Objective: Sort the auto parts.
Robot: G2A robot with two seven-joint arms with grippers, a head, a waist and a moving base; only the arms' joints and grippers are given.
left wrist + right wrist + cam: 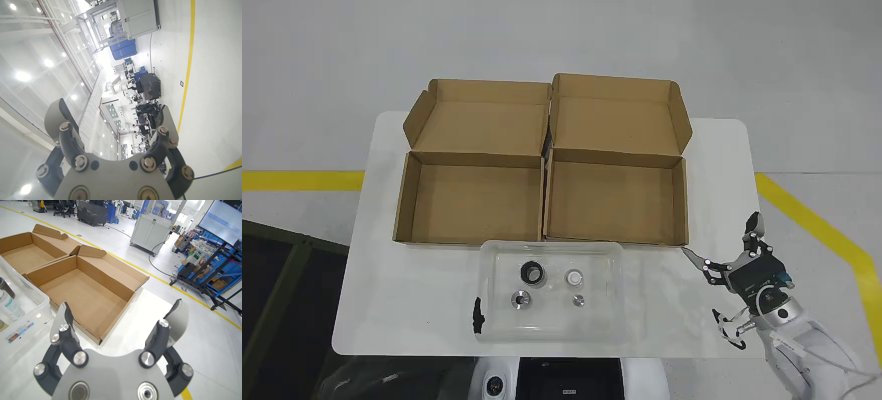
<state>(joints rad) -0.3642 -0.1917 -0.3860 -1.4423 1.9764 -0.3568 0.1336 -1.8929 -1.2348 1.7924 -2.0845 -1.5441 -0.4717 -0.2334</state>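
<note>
Picking up the right gripper (pixel 722 238), hovering over the table's (pixel 712 180) right edge toward the near corner, jaws spread wide and holding nothing. Looking across to the clear bin (pixel 552 244), sitting at the middle of the near edge, just in front of two open cardboard boxes (pixel 614 205).

Counting four small auto parts (pixel 520 299) inside the bin and none in either box yet. Spotting a black ring (pixel 533 271) and a white piece (pixel 574 277) in the far row, with two small metal pieces nearer. Placing all four to the left of those open jaws, well apart from them, with the bin's right wall in between.

Reading each part as standing on end, seen end-on from above. Judging, then, a reach over the rim and straight down as likelier to work than one from the side.

Catching two of the parts in the right wrist view, upright behind the bin wall and cut off at the frame edge.

Turning to the left gripper (pixel 113 106): jaws wide apart too, empty, pointing off toward the hall and ceiling lights. Unable to place it against the bin, so favouring the right arm as the nearer one.

Straining at a small dark shape (pixel 478 318) by the bin's near left corner, too small to tell. Failing likewise to make out what the two metal pieces are.
</note>
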